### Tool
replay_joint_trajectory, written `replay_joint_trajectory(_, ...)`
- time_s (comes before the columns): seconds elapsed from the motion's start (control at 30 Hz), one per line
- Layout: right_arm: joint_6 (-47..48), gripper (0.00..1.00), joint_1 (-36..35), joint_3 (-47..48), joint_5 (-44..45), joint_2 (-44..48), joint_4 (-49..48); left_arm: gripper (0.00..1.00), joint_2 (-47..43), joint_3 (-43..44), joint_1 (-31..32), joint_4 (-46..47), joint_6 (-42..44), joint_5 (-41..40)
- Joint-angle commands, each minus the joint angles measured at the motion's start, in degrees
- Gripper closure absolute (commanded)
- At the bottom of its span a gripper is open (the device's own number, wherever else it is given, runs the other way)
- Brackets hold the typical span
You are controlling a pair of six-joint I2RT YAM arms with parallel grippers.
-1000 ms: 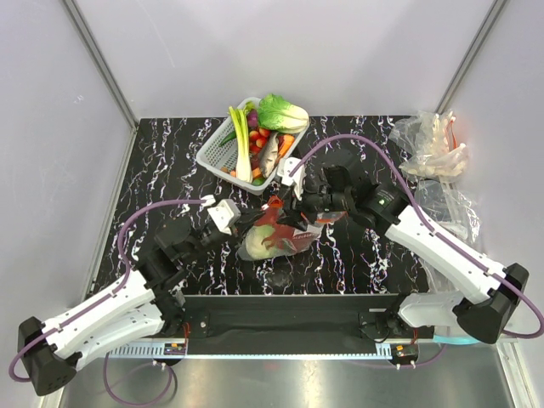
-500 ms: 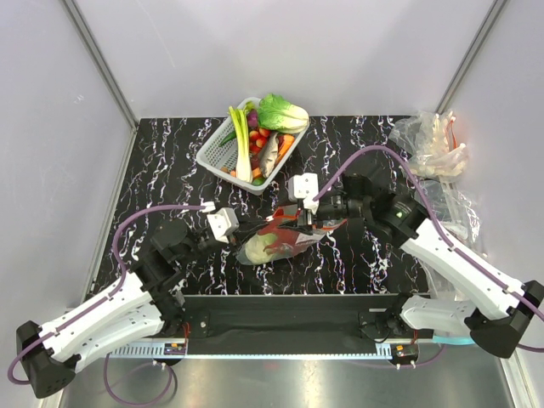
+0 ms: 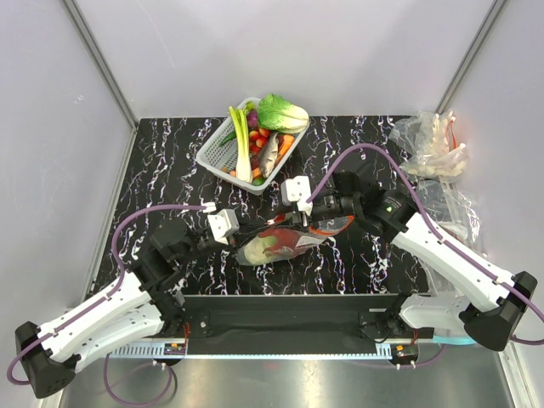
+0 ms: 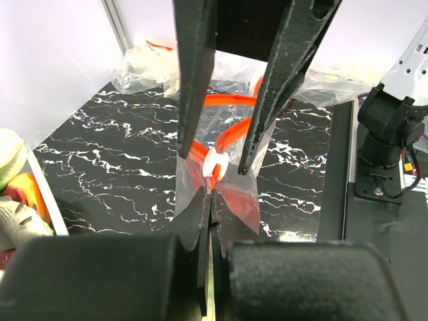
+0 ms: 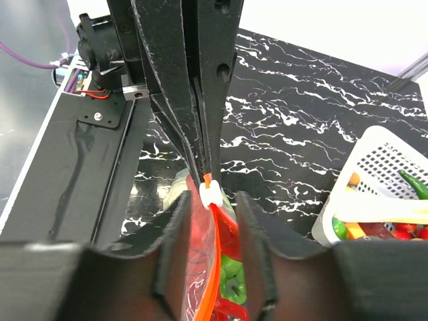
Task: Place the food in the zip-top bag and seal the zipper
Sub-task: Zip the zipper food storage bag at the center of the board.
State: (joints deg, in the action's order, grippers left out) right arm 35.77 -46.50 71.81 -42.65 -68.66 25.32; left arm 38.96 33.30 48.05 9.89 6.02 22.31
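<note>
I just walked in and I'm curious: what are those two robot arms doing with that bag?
They are closing a zip-top bag with a red lobster and a cabbage inside. The left gripper is shut on the bag's edge. The right gripper has its fingers on either side of the red-orange zipper, beside the white slider, not clamped. The zipper does not look sealed yet.

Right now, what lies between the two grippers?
The zipper's white slider: past the shut left gripper, within the right gripper's open fingers. Both wrist views show it.
</note>
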Motion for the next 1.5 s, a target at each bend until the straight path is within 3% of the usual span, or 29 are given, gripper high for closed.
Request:
replay_joint_trajectory(0.0,0.2,0.63,-0.6,2.4,-2.1,-0.2,-1.0,1.00,-1.2,3.4,-0.1,3.6,0.9,1.3)
replay_joint_trajectory(0.1,-0.2,0.68,-0.6,2.8,-2.6,-0.5,-0.7,1.00,-1.3,3.4,-0.2,3.6,0.9,1.2)
replay_joint_trajectory(0.2,-0.4,0.84,-0.7,3.2,-2.9,-0.9,-0.5,1.00,-1.3,3.4,-0.2,3.5,0.7,1.2)
replay_joint_trajectory(0.23,-0.6,0.94,-0.7,3.2,-2.8,-0.9,-0.7,1.00,-1.3,3.5,-0.2,3.4,0.8,1.2)
replay_joint_trajectory(0.3,-1.0,1.00,-0.7,3.3,-2.7,-1.0,-0.7,1.00,-1.4,3.5,-0.1,3.1,0.7,1.1)
replay_joint_trajectory(0.37,-1.6,1.00,-0.8,3.7,-2.3,-1.2,-0.5,0.82,-1.7,3.4,-0.1,3.0,0.7,1.0)
replay_joint_trajectory(0.4,-1.6,1.00,-0.8,3.9,-2.3,-1.2,-0.3,0.78,-2.0,3.3,-0.2,3.2,1.0,1.1)
replay_joint_trajectory(0.53,-1.7,1.00,-0.7,4.4,-2.6,-1.3,0.1,0.74,-2.8,2.6,-0.1,4.3,0.8,0.9)
replay_joint_trajectory(0.63,-1.8,1.00,-0.8,4.7,-2.8,-1.3,0.4,0.84,-2.6,2.8,-0.1,4.6,0.8,1.2)
replay_joint_trajectory(0.7,-1.8,1.00,-0.8,4.8,-2.8,-1.4,0.5,1.00,-1.7,3.3,-0.2,4.5,0.7,1.4)
replay_joint_trajectory(0.87,-1.8,1.00,-0.8,4.8,-1.9,-1.2,0.7,1.00,0.6,5.1,-0.1,2.0,0.4,2.3)
replay_joint_trajectory(0.97,-1.8,1.00,-0.7,4.8,-1.5,-1.1,0.8,0.86,0.9,5.5,-0.1,1.2,0.0,2.2)
replay_joint_trajectory(1.2,-1.8,1.00,-0.7,5.0,-1.4,-1.1,0.6,0.81,2.5,6.2,-0.1,-0.9,0.0,1.6)
replay_joint_trajectory(1.23,-1.7,1.00,-0.7,5.0,-1.4,-0.9,0.8,0.82,2.9,6.8,-0.2,-1.3,0.1,1.5)
replay_joint_trajectory(1.33,-1.8,1.00,-0.7,5.0,-1.5,-0.9,1.0,1.00,3.3,7.1,-0.1,-0.8,0.1,2.0)
replay_joint_trajectory(1.47,-1.3,1.00,-0.8,4.6,0.0,-0.8,2.0,1.00,2.5,7.4,-0.1,0.2,-1.0,0.6)
